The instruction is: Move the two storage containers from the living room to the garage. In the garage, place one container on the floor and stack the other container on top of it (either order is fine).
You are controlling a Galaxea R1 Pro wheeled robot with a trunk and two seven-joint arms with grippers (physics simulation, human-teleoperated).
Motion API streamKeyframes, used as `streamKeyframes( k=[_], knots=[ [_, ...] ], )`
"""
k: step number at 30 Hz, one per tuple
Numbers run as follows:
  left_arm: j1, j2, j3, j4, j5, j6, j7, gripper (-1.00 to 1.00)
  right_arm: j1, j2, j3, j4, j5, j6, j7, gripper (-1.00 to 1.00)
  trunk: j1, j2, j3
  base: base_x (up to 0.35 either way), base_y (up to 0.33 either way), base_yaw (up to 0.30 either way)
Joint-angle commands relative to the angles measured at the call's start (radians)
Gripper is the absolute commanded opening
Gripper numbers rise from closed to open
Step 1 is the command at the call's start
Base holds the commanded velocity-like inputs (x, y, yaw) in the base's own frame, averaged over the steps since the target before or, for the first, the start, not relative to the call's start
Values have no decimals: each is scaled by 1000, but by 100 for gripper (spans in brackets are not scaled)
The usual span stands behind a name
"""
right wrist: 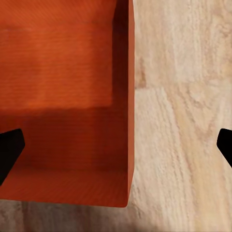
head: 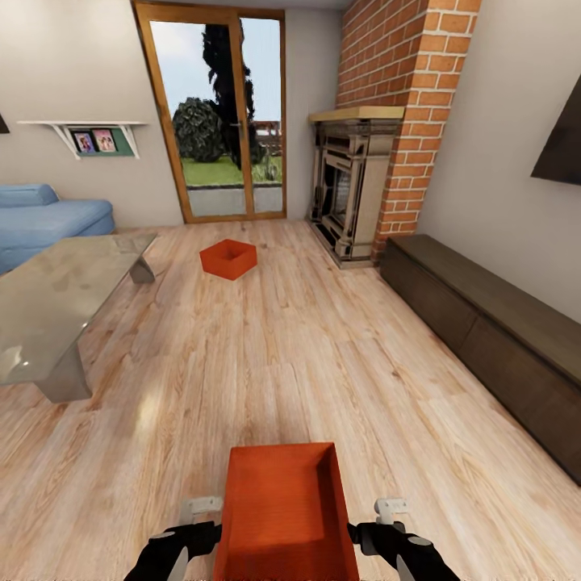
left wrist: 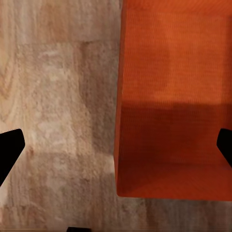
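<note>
Light wood planks floor the living room, where one orange-red container (head: 285, 516) sits between the left gripper (head: 179, 542) and right gripper (head: 397, 539), each spread wide astride a side wall without closing. Farther off, the second container (head: 228, 258) rests near the glass doors (head: 219, 113), between a glass coffee table (head: 56, 298) and the brick fireplace (head: 355, 181); a dark cabinet (head: 492, 339) lines the wall.

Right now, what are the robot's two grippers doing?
Left gripper: open, one side wall of the near container between its fingers.
Right gripper: open, straddling the opposite wall.
</note>
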Motion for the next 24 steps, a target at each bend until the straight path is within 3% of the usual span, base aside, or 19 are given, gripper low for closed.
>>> streamKeyframes(
  k=[1, 6, 24],
  knots=[
    [0, -1, 2, 1, 8, 6, 4, 100, 0, 0, 2, -2, -6, 6, 0, 100, 0, 0, -3, 0, 0, 0],
    [0, -3, 0, 38, 9, 8, 3, 100, 0, 0, 4, -2, -5, 6, 0, 100, 0, 0, -11, 0, 0, 0],
    [0, -4, 0, 43, 11, 7, 3, 100, 0, 0, 5, -3, -4, 6, 0, 100, 0, 0, -25, 0, 0, 24]
  ],
)
